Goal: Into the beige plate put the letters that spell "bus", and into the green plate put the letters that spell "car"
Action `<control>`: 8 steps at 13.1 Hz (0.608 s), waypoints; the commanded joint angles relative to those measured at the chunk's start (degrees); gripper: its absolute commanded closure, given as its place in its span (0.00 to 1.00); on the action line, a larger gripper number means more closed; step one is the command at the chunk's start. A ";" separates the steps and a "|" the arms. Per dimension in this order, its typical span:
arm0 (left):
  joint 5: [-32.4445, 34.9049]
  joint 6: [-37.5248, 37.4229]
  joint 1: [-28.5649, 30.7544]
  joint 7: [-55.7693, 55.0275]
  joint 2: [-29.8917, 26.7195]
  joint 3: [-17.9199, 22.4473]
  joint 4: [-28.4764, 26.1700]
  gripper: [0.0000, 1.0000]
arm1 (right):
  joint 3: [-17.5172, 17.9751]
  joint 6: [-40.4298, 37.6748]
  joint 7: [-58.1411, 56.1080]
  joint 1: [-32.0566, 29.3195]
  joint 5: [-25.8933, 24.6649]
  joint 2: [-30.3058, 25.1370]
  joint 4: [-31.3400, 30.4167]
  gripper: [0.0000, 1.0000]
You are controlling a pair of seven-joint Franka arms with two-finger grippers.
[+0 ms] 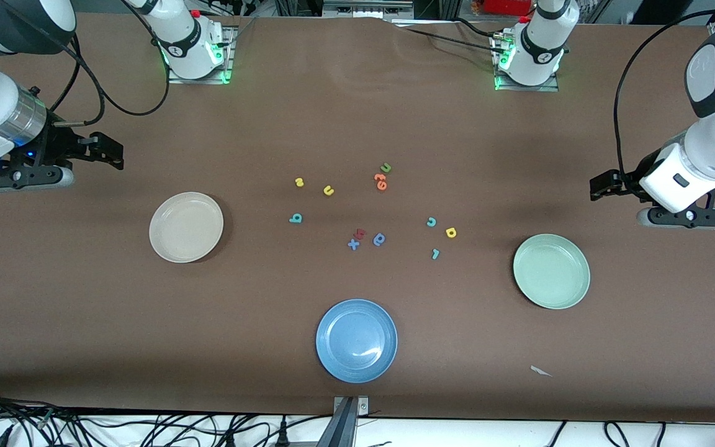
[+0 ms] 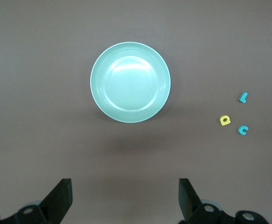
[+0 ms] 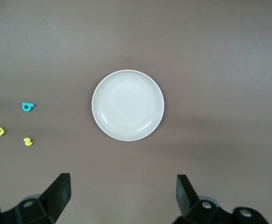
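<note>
Brown table (image 1: 357,124) is what you have under everything, with both arms waiting high at its two ends. Your left gripper (image 2: 125,200) hangs over bare table at the left arm's end, jaws wide apart and holding nothing; your right gripper (image 3: 122,198) hangs the same way at the right arm's end, jaws also wide apart and empty.

You'll find the beige plate (image 1: 186,227) toward the right arm's end and the green plate (image 1: 551,271) toward the left arm's end, both with nothing in them. A blue plate (image 1: 356,340) sits between them, nearest the front camera.

All the letters lie loose on the table, none in a plate. Your "bus" set is on the beige plate's side of the scatter: teal b (image 1: 296,218), yellow s (image 1: 299,182) and yellow u (image 1: 329,190), each apart from the others. Your "car" set is on the green plate's side: teal c (image 1: 431,221), yellow a (image 1: 451,233) just beside it, and teal r (image 1: 435,253) a little nearer the front camera.

Between the two sets you can see a green u (image 1: 386,167) touching an orange letter (image 1: 381,181), plus a red letter (image 1: 360,233), a blue x (image 1: 353,244) and a blue round letter (image 1: 379,239) close together.
</note>
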 commanded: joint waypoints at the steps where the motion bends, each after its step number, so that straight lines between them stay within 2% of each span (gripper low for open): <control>1: 1.59 0.08 0.06 0.97 -0.82 -0.27 -0.79 0.00 | 0.26 -2.08 0.16 -0.37 0.24 0.03 1.69 0.00; 8: 1.59 0.08 0.06 0.97 -0.73 -0.27 -0.79 0.00 | 0.35 -2.08 -0.53 -0.37 0.41 0.73 2.39 0.00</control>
